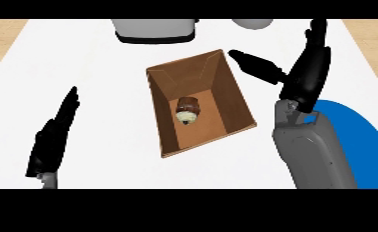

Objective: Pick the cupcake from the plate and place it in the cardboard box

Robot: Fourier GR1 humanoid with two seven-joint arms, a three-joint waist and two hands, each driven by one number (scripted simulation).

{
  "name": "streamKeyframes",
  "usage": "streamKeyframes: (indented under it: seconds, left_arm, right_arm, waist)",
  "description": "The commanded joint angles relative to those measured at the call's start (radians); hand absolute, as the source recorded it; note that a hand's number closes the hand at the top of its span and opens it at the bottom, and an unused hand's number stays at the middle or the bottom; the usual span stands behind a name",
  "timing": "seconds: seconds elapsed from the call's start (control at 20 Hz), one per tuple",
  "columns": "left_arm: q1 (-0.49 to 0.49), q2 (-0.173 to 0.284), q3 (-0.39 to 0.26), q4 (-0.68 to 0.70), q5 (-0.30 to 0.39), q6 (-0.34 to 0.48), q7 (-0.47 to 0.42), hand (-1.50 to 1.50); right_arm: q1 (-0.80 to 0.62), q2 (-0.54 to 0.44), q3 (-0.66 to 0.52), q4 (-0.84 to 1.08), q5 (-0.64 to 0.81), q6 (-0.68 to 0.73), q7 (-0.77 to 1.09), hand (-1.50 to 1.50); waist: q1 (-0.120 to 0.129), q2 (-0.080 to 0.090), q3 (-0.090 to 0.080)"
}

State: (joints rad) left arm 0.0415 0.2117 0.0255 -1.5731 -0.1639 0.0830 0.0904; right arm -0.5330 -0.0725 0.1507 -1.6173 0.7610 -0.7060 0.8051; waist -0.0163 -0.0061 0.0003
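The cupcake (187, 110), brown with a pale top, lies on its side on the floor of the open cardboard box (229, 96) at the middle of the counter. My right hand (310, 71) is raised to the right of the box, fingers straight and thumb spread toward the box, holding nothing. The blue plate (353, 126) shows at the right edge, partly hidden behind my right forearm. My left hand (52, 141) rests open at the lower left, fingers pointing up, well apart from the box.
A grey and white appliance (155, 30) stands at the back of the counter behind the box. A pale rounded object (252, 23) sits at the back right. Wooden surface shows beyond the white counter at both upper corners.
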Motion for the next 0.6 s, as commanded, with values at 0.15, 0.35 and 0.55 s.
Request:
streamKeyframes:
  seconds: [0.15,0.35,0.55]
  left_arm:
    - [0.035,0.038,0.038,-0.033,0.038,-0.046,-0.005,0.00]
    - [0.004,-0.003,-0.006,-0.019,-0.036,0.010,0.021,0.00]
    - [-0.011,0.014,0.034,0.009,0.020,-0.038,0.009,0.00]
  right_arm:
    - [0.369,-0.102,-0.088,-0.383,-0.103,-0.012,-0.035,-1.50]
    - [0.512,-0.236,-0.218,-0.569,-0.313,0.089,-0.088,-1.50]
    - [0.708,-0.270,-0.327,-0.644,-0.534,0.158,-0.238,-1.50]
  waist:
    - [-0.009,-0.002,0.001]
    - [-0.014,0.001,0.001]
    - [-0.005,0.003,0.001]
